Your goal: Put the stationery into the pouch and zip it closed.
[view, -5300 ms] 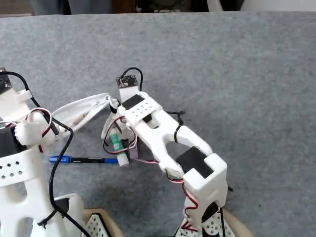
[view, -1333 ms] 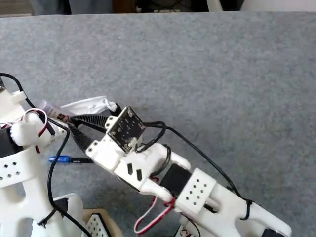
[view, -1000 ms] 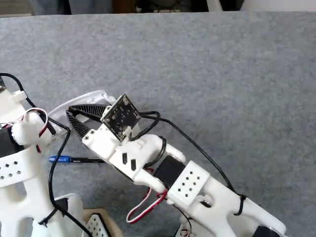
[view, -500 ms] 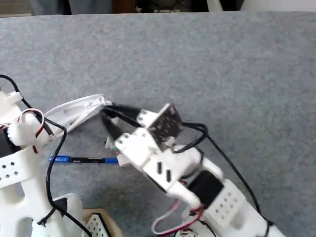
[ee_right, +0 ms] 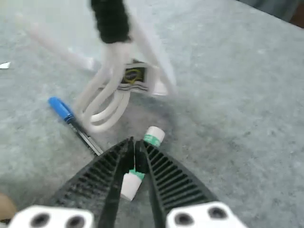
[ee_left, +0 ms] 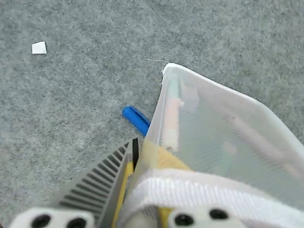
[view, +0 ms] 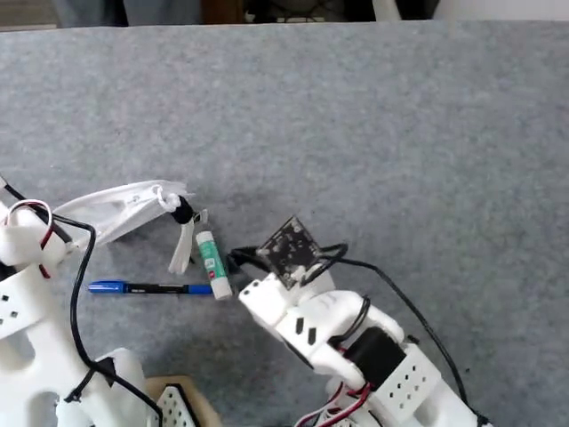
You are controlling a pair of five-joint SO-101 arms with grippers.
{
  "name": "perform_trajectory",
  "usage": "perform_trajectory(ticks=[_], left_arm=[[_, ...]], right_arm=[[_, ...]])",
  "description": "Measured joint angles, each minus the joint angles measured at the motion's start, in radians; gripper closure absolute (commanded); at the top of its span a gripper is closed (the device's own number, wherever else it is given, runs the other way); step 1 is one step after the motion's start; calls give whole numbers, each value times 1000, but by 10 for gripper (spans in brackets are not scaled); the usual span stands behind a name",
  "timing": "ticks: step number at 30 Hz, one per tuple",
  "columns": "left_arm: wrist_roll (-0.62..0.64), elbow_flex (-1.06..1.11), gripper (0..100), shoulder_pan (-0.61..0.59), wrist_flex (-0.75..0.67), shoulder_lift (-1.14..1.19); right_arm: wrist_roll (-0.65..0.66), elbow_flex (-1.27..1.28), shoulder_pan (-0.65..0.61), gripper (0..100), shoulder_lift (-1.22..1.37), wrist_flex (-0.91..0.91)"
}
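Nearest the bases, the right tool [ee_right: 134,142] has its tips together and grips nothing. It is poised low over the glue stick [view: 212,261], which lies on the table [view: 400,133] outside the pouch. The pen [view: 151,288] lies flat on the table, its uncapped end touching or just beside the glue stick's near end. Next out, the white zip loop [view: 181,251] hangs from the pouch corner, just beside the glue stick. Beyond it, the pouch [view: 120,206] is held up by one end in the left tool [ee_left: 137,153], which is clamped on its rim. Some items show through the mesh; how far the mouth stands open cannot be determined. Assessment: two items remain out and the zip is not drawn. Risks: a descent with the jaws together would push the round stick and roll it; opened jaws may snag the zip loop or take the pen too; a pouch held by one end may sag shut at insertion.
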Motion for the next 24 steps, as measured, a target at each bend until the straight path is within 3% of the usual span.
perform_trajectory(ticks=[4,11,24], left_arm=[[0,0,972,0,0,0],[2,0,972,0,0,0],[8,-2,972,-9,0,0]], right_arm=[[0,0,-78,950,31,0],[-14,-100,-98,748,381,25],[-63,-589,-264,740,1145,52]])
